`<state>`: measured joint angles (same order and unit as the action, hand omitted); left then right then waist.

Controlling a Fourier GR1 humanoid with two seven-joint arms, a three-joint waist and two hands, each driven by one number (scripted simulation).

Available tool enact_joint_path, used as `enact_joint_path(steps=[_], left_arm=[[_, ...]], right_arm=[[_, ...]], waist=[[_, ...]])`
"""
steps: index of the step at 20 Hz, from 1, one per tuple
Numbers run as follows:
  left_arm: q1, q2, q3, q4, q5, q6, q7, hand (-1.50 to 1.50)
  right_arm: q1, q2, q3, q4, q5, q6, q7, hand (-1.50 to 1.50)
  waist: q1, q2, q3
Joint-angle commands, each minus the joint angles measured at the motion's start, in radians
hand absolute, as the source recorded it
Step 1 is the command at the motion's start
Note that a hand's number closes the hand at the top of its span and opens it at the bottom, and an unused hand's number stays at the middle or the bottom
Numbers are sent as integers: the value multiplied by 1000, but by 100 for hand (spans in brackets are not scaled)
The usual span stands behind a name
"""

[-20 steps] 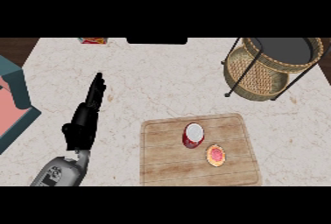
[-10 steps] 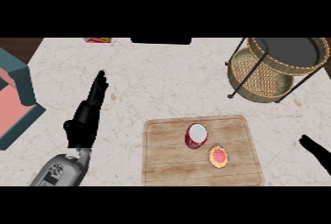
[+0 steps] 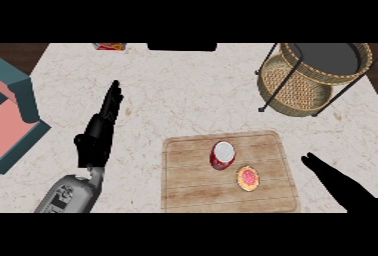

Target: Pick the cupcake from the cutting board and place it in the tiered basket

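Black right hand (image 3: 341, 186) open beside cutting board (image 3: 190, 187)

Left hand (image 3: 97, 135), right hand (image 3: 341, 184) open

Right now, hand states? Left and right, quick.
Left hand: open, fingers straight, holding nothing, left of the cutting board.
Right hand: open, holding nothing, at the board's right edge, apart from the cupcake.

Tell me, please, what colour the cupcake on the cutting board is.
The cupcake has a dark red wrapper and a white top, seen in the head view.
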<state>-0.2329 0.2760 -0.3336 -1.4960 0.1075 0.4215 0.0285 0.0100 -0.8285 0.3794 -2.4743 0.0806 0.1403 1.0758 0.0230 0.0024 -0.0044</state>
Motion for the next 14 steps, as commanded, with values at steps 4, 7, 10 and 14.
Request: enact_joint_path(steps=[4,7,10,14], left_arm=[[26,-14,-5,-41,-30,21,29,0],[28,-8,7,-33,-24,-4,22,0],[44,-1,42,-5,-12,-24,-30,0],[37,-35,58,43,-9,-28,-54,0]], right_arm=[[-136,6,167,-54,157,22,255,-150],[-183,21,201,29,188,27,233,-150],[-207,25,221,24,185,39,272,-150],[-198,69,360,37,320,40,240,-150]], waist=[[-17,-6,1],[-17,-5,2],[-21,-4,2],[-28,-5,2]])
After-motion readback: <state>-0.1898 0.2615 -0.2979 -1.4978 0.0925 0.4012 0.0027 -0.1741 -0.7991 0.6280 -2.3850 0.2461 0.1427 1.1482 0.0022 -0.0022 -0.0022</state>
